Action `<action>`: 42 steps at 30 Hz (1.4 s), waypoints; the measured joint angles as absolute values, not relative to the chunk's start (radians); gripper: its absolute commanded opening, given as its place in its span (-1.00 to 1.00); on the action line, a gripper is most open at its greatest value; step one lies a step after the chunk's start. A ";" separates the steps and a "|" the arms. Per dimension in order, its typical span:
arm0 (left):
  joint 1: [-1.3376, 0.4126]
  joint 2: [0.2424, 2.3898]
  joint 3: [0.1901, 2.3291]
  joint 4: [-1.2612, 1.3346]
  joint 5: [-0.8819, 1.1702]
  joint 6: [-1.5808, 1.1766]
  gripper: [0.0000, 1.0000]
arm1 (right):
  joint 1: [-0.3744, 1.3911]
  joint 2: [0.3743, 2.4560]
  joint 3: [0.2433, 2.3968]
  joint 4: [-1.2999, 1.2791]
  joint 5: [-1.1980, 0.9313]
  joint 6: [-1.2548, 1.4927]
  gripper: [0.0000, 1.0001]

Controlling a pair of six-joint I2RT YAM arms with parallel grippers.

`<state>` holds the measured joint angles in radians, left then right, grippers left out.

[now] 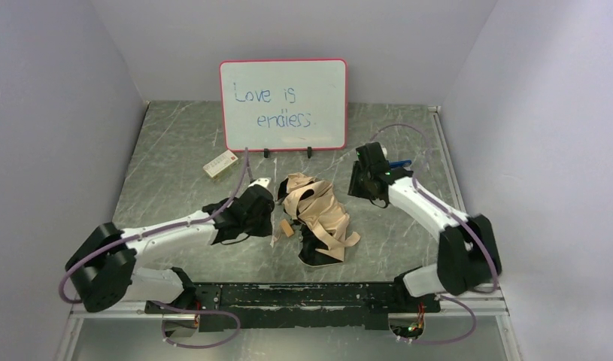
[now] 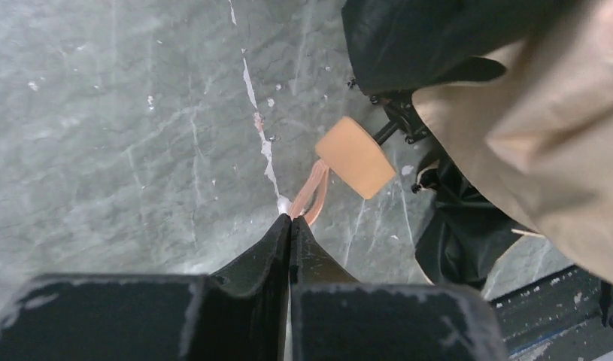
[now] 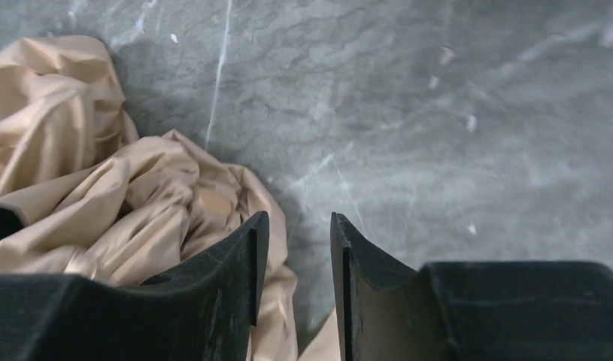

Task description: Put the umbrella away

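Note:
The umbrella (image 1: pixel 318 218) lies folded on the table's middle as a crumpled tan and black bundle. Its tan fabric (image 3: pixel 100 195) and its pale handle (image 2: pixel 356 156) show in the wrist views. A thin orange strap (image 2: pixel 312 192) runs from the handle to my left gripper (image 2: pixel 290 219), which is shut with its tips at the loop's end. Whether the strap is pinched I cannot tell. In the top view the left gripper (image 1: pixel 267 218) is just left of the handle (image 1: pixel 286 228). My right gripper (image 3: pixel 299 226) is open and empty at the bundle's far right edge (image 1: pixel 356 188).
A whiteboard (image 1: pixel 283 105) stands at the back. A small white-red box (image 1: pixel 220 163) lies to its front left. A blue-black tool (image 1: pixel 399 162) sits behind the right arm. Grey walls close in on both sides, and a black rail (image 1: pixel 303 293) runs along the near edge.

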<state>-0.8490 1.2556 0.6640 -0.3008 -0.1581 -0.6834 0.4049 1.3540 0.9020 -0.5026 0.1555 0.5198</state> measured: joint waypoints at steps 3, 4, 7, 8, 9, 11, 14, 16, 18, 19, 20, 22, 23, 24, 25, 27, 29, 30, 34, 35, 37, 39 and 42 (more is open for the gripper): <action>-0.865 1.329 0.664 -0.268 -0.160 -0.712 -0.89 | 0.389 1.485 0.917 -0.434 0.075 0.473 -0.22; -0.865 1.351 0.664 -0.257 -0.161 -0.720 -0.89 | 0.388 1.525 0.925 -0.413 0.052 0.460 -0.23; -0.868 1.403 0.664 -0.225 -0.161 -0.739 -0.90 | 0.386 1.604 0.939 -0.368 0.009 0.427 -0.23; -0.873 1.416 0.664 -0.212 -0.161 -0.746 -0.90 | 0.385 1.617 0.940 -0.354 -0.004 0.418 -0.23; -0.876 1.427 0.664 -0.199 -0.161 -0.750 -0.90 | 0.384 1.628 0.941 -0.342 -0.014 0.409 -0.23; -0.883 1.450 0.664 -0.172 -0.161 -0.757 -0.90 | 0.382 1.647 0.941 -0.317 -0.055 0.388 -0.23; -0.886 1.497 0.670 -0.118 -0.159 -0.767 -0.90 | 0.381 1.663 0.938 -0.281 -0.125 0.361 -0.25; -0.885 1.523 0.689 -0.105 -0.160 -0.768 -0.90 | 0.381 1.665 0.930 -0.253 -0.156 0.347 -0.27; -0.885 1.549 0.713 -0.098 -0.162 -0.767 -0.91 | 0.373 1.662 0.914 -0.222 -0.192 0.337 -0.28; -0.885 1.559 0.726 -0.104 -0.163 -0.765 -0.90 | 0.373 1.658 0.906 -0.211 -0.195 0.333 -0.28; -0.884 1.569 0.739 -0.117 -0.168 -0.762 -0.90 | 0.372 1.650 0.892 -0.198 -0.198 0.331 -0.29; -0.884 1.590 0.775 -0.153 -0.184 -0.747 -0.90 | 0.374 1.623 0.863 -0.179 -0.195 0.332 -0.28; -0.883 1.601 0.792 -0.171 -0.195 -0.739 -0.91 | 0.377 1.605 0.844 -0.172 -0.192 0.333 -0.28; -0.881 1.615 0.813 -0.194 -0.210 -0.729 -0.90 | 0.382 1.590 0.829 -0.168 -0.189 0.336 -0.28; -0.877 1.627 0.834 -0.215 -0.226 -0.718 -0.91 | 0.387 1.570 0.809 -0.166 -0.187 0.341 -0.28; -0.865 1.654 0.871 -0.242 -0.260 -0.697 -0.90 | 0.402 1.544 0.775 -0.163 -0.198 0.364 -0.26; -0.852 1.678 0.905 -0.275 -0.274 -0.659 -0.90 | 0.421 1.539 0.761 -0.160 -0.197 0.376 -0.24; -0.845 1.684 0.915 -0.288 -0.279 -0.642 -0.90 | 0.424 1.541 0.760 -0.160 -0.197 0.383 -0.23; -0.807 1.697 0.936 -0.303 -0.284 -0.608 -0.88 | 0.432 1.569 0.777 -0.154 -0.194 0.411 -0.22; -0.793 1.698 0.936 -0.290 -0.277 -0.609 -0.87 | 0.436 1.581 0.786 -0.152 -0.204 0.421 -0.22; -0.773 1.701 0.942 -0.253 -0.252 -0.608 -0.87 | 0.463 1.617 0.822 -0.143 -0.246 0.445 -0.20; -0.754 1.699 0.947 -0.252 -0.247 -0.593 -0.86 | 0.483 1.644 0.858 -0.144 -0.257 0.453 -0.16; -0.727 1.697 0.953 -0.252 -0.239 -0.586 -0.84 | 0.482 1.652 0.884 -0.150 -0.247 0.474 -0.10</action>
<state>-0.7265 1.6974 0.9531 -0.2523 -0.2386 -0.5861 0.4820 1.6516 0.8837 -0.1501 -0.2470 0.4736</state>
